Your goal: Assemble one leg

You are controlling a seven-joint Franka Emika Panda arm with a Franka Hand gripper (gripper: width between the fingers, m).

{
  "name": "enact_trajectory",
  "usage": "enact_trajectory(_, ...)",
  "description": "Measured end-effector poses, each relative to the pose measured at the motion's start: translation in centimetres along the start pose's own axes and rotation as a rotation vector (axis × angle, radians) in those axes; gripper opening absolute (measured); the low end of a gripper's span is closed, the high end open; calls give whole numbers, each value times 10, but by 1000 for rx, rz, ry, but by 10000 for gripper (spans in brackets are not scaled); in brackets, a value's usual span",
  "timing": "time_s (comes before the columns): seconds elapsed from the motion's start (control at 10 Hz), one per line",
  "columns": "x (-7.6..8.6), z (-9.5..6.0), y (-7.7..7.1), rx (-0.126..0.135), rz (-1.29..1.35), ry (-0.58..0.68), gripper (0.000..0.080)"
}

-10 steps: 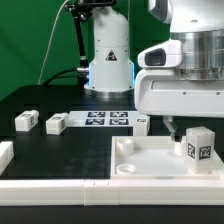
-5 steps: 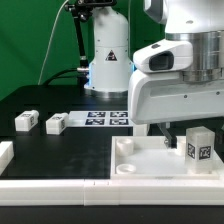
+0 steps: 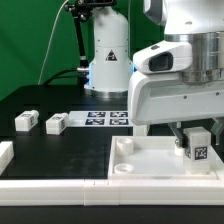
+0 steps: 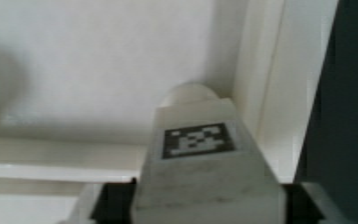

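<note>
Gripper (image 3: 196, 135) has shifted slightly sideways over the leg (image 3: 197, 147) since a second ago, and in the exterior view you see its fingers on both sides of the block, which stands upright on the tray (image 3: 135, 160) at the exterior view's right. I judge the grasp is near, but whether it is closed I cannot tell. Two more legs (image 3: 25, 121) lie well apart. In the wrist view the leg (image 4: 202, 150) is white, chunky, its tag facing the camera, between the dark fingers (image 4: 108, 205).

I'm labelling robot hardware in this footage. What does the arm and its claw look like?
The arm has smooth, rounded white casings with silvery metal at the joints. Its hand is a boxy white housing with a dark patch on the side. The claw has short dark fingers. No loose cables or printed markings are visible on the nearer arm.
</note>
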State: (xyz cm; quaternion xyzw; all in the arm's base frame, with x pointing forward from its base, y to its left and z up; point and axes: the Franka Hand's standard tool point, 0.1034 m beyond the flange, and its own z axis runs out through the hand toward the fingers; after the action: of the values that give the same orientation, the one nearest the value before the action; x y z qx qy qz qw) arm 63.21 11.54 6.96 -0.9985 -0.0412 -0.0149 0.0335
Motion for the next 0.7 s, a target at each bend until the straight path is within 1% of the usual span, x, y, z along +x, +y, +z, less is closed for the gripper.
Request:
enact_trajectory(0.1,0,0,0,2,47,0,290)
enact_trajectory(0.3,0,0,-2,4,229,1,290)
enact_trajectory(0.6,-2,0,-3,18,593,18,290)
enact_trajectory(0.7,-2,0,-2,27,704,18,290)
